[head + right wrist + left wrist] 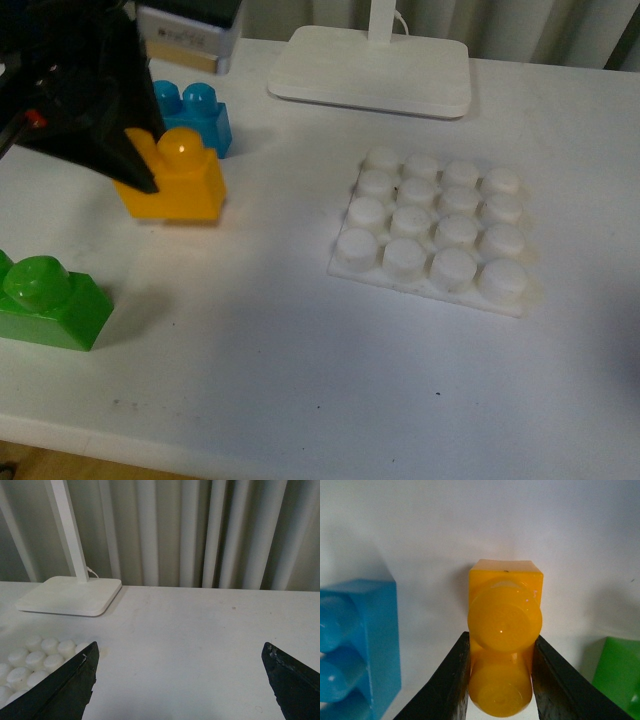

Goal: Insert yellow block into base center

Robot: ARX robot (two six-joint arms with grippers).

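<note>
The yellow block is at the left of the table in the front view, with my left gripper shut on it from the left. In the left wrist view the yellow block sits squeezed between the two black fingers, studs facing the camera. The base, a white square plate of round studs, lies to the right, apart from the block, and nothing stands on it. My right gripper is open over bare table, with the base beside one finger.
A blue brick stands just behind the yellow block. A green brick lies at the near left. A white lamp stand sits at the back, behind the base. My left arm is at the back left.
</note>
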